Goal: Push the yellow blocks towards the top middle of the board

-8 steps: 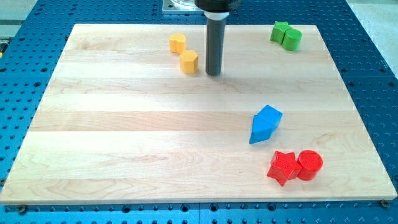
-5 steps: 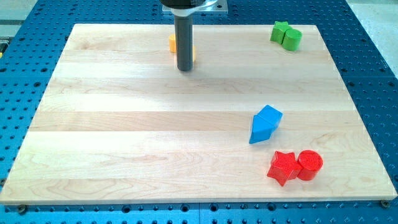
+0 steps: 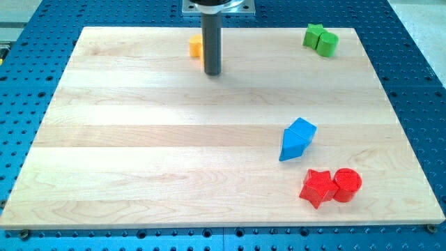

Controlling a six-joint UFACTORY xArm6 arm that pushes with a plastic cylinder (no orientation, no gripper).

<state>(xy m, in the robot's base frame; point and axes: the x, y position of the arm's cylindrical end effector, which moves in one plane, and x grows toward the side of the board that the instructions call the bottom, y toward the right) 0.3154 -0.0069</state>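
One yellow block [image 3: 195,47] shows near the view's top, left of centre on the wooden board [image 3: 139,139]. Only its left part is visible; the dark rod covers the rest. Of a second yellow block, just below, only a thin left edge shows; the rest is hidden behind the rod. My tip [image 3: 212,73] rests on the board just below and to the right of the first yellow block, close to it. I cannot tell whether the rod touches it.
A green star [image 3: 313,33] and a green cylinder [image 3: 327,43] sit together at the top right. A blue wedge-like block [image 3: 297,138] lies right of centre. A red star [image 3: 318,187] and a red cylinder [image 3: 346,184] sit at the bottom right.
My tip swept left from beside the lower yellow block, then moved up and slightly right. The lower yellow block, plainly visible before, is now mostly hidden behind the rod.
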